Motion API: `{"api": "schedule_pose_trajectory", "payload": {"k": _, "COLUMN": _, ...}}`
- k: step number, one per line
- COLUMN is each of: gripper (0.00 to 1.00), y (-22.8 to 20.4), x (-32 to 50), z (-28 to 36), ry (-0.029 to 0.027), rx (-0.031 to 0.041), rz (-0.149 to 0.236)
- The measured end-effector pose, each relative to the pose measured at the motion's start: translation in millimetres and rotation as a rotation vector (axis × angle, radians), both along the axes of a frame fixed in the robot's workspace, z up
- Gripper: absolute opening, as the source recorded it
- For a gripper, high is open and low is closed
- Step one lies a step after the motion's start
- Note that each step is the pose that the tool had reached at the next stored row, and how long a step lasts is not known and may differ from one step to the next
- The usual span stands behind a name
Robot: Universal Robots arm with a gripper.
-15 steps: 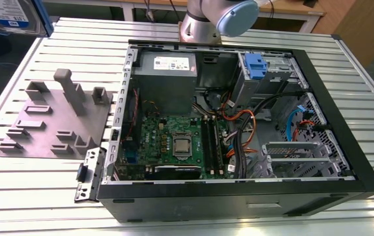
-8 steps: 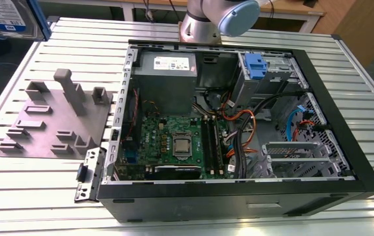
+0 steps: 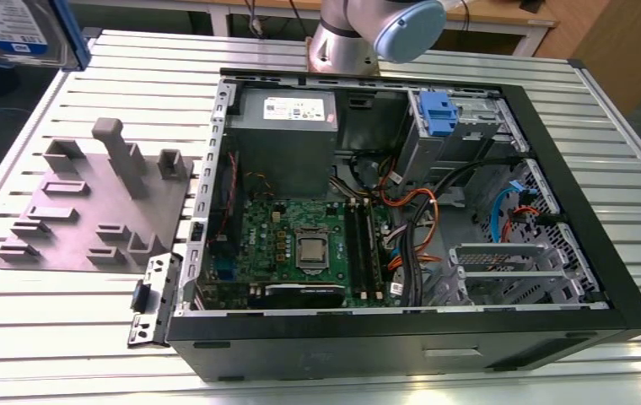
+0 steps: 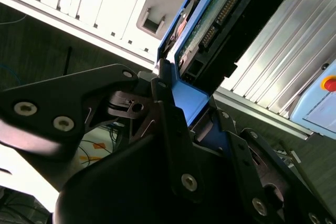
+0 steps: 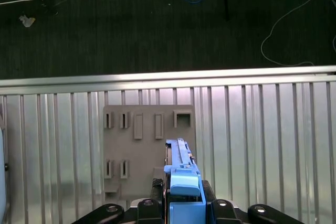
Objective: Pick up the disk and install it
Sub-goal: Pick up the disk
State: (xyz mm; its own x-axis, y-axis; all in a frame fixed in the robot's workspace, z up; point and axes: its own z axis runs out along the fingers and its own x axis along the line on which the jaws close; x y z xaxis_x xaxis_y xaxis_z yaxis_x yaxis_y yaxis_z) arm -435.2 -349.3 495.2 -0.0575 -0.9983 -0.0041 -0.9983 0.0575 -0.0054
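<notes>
The disk [image 3: 14,29] hangs in the air at the exterior view's top left corner, showing its white-and-blue label and blue frame. In the second wrist view my gripper [image 4: 184,90] is shut on the blue end of the disk [image 4: 210,19], whose green circuit-board side faces the camera. In the first wrist view the disk [image 5: 181,174] stands edge-on between the black fingers [image 5: 152,208], above the grey slotted fixture [image 5: 142,145].
The grey fixture [image 3: 95,202] with upright posts lies on the slatted aluminium table [image 3: 61,337] at the exterior view's left. The open computer case [image 3: 546,211] takes up the middle, with a grey power supply [image 3: 284,118] and a blue-tabbed carrier [image 3: 439,114] in the drive bay. The arm's base [image 3: 349,42] stands behind the case.
</notes>
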Motion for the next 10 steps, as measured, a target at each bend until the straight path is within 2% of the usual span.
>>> {"api": "schedule_pose_trajectory", "payload": {"k": 10, "gripper": 0.36, "y": 0.0, "x": 6.4, "z": 0.0, "ry": 0.0000, "rx": 0.0000, "rz": 0.000}}
